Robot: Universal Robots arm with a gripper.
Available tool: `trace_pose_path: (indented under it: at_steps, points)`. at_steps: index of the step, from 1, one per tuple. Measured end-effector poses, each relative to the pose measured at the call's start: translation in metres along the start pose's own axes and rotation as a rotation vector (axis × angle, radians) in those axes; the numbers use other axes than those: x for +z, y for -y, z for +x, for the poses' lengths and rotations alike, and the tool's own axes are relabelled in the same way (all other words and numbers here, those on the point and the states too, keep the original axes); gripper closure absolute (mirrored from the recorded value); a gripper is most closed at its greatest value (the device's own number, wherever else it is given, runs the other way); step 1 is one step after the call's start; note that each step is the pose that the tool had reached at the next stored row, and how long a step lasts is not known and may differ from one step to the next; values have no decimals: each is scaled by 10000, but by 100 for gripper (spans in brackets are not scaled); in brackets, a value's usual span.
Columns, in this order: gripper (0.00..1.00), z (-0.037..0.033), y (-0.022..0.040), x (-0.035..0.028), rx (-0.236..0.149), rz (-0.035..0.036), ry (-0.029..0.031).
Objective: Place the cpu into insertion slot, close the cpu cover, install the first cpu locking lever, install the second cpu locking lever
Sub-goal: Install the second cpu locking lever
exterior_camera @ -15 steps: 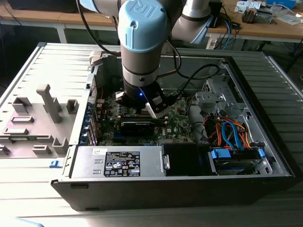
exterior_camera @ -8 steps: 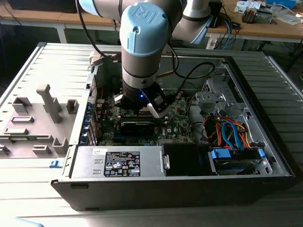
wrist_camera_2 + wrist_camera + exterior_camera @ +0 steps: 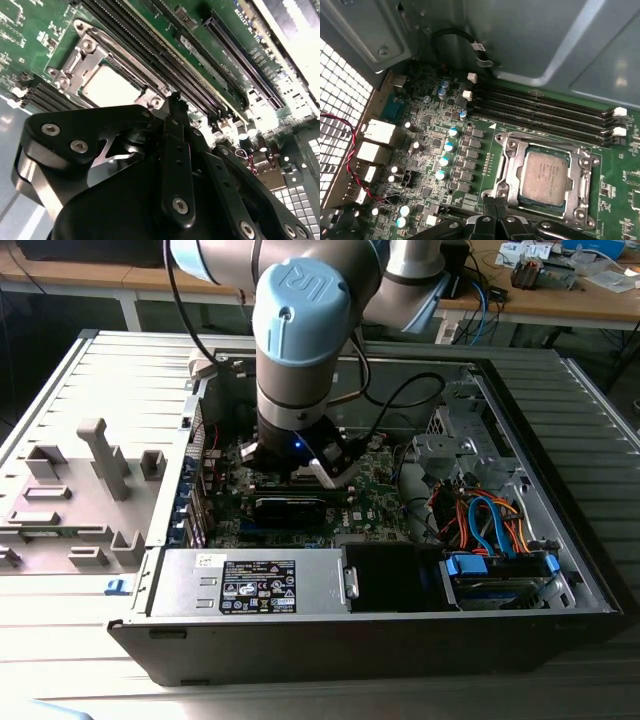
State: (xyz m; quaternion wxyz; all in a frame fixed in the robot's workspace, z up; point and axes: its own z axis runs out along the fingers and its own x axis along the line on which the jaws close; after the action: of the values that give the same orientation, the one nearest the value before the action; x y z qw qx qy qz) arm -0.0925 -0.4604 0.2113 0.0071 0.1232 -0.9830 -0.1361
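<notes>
- The cpu sits in the insertion slot with the cpu cover down around it, on the board
- The gripper hovers at the slot's edge, fingers together, holding nothing
- The levers seem unlatched, though I cannot be sure; a skewed push could slip off and scrape the board

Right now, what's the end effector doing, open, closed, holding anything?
End effector: fingers shut together, holding nothing, tips beside the silver metal cover frame closed over the pale silvery-grey square cpu.
</notes>
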Motion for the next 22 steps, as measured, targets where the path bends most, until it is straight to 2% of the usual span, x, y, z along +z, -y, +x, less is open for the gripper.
trace_pose_path:
  at_steps: [3, 6, 8, 9, 10, 11, 12, 13, 14, 15, 16, 17, 18, 22]
  points:
    - [89, 28, 3, 4, -3, -48, 13]
    - [89, 57, 10, 4, -10, -154, 40]
    - [89, 68, 36, 4, -14, -218, 57]
    - [89, 90, 125, 23, -16, -313, 80]
    - [89, 114, 133, 105, -28, -576, 142]
    - [89, 116, 102, 131, -32, -617, 154]
    - [89, 113, 96, 162, -32, -621, 155]
    - [89, 112, 92, 175, -21, -427, 120]
    - [89, 109, 86, 181, -31, -380, 106]
    - [89, 107, 83, 182, -38, -364, 97]
    - [89, 109, 88, 177, -47, -512, 126]
    - [89, 109, 89, 179, -65, -813, 200]
    - [89, 108, 85, 182, -66, -845, 209]
    - [89, 107, 84, 184, -66, -849, 213]
